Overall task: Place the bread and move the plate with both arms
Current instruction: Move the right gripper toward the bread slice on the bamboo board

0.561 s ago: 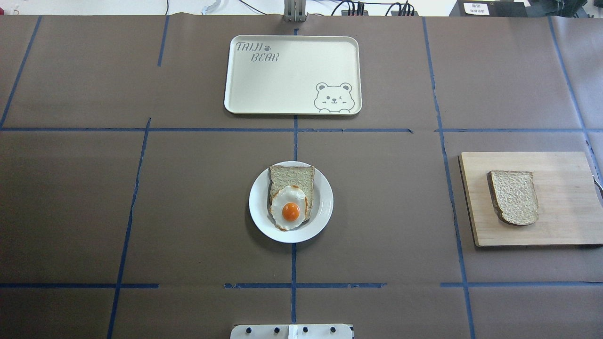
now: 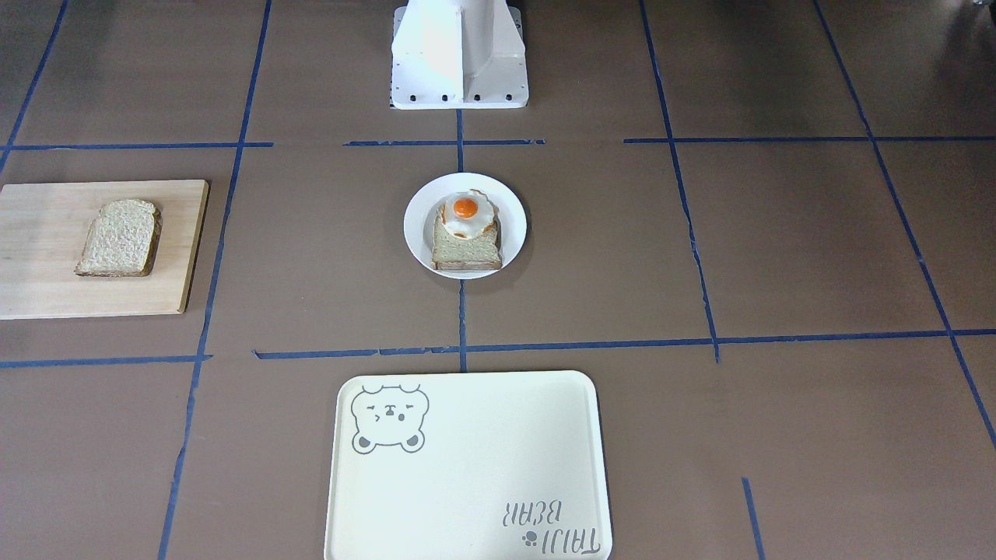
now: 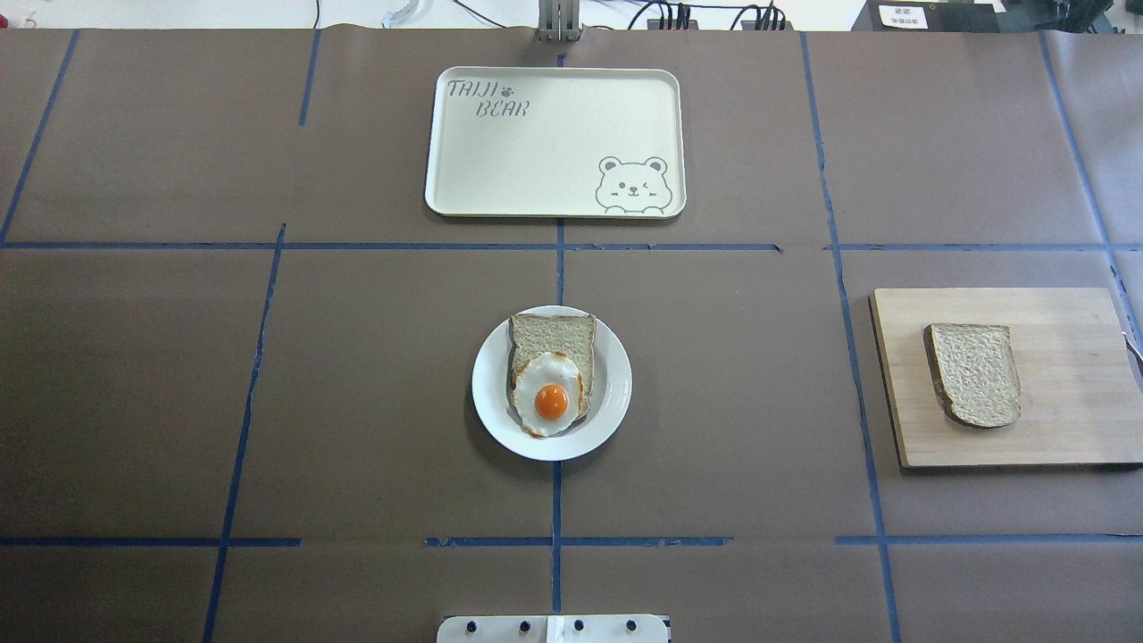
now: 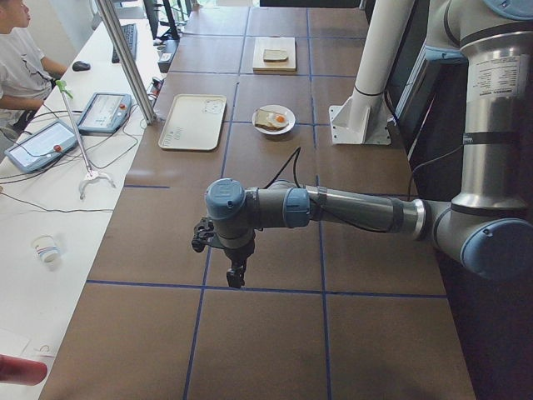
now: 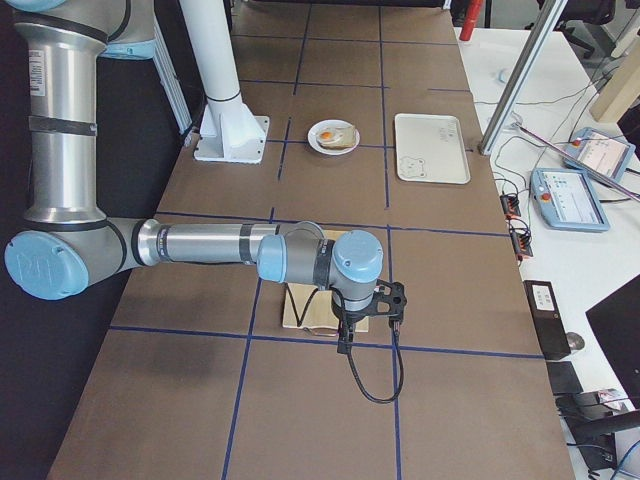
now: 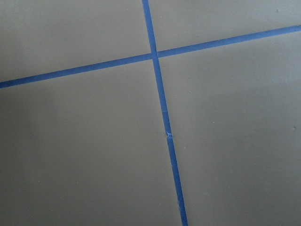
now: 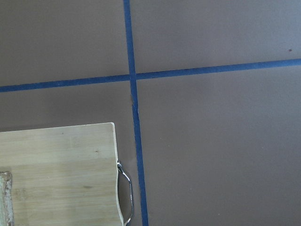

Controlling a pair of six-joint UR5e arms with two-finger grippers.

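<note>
The bread (image 3: 975, 373) lies flat on a wooden cutting board (image 3: 1072, 402) at the table's right; it also shows in the front-facing view (image 2: 120, 237). The white plate (image 3: 616, 384) sits at the table's centre and holds a paler toast slice (image 3: 554, 335) with a fried egg (image 3: 551, 400). My left gripper (image 4: 231, 265) hangs over bare table far to the left, seen only in the exterior left view. My right gripper (image 5: 347, 335) hangs by the board's outer end, seen only in the exterior right view. I cannot tell whether either is open or shut.
A cream tray with a bear drawing (image 3: 554, 143) lies beyond the plate. The board's metal handle (image 7: 126, 193) shows in the right wrist view. The robot's base (image 3: 554, 628) is at the near edge. An operator (image 4: 21, 62) sits at a side desk.
</note>
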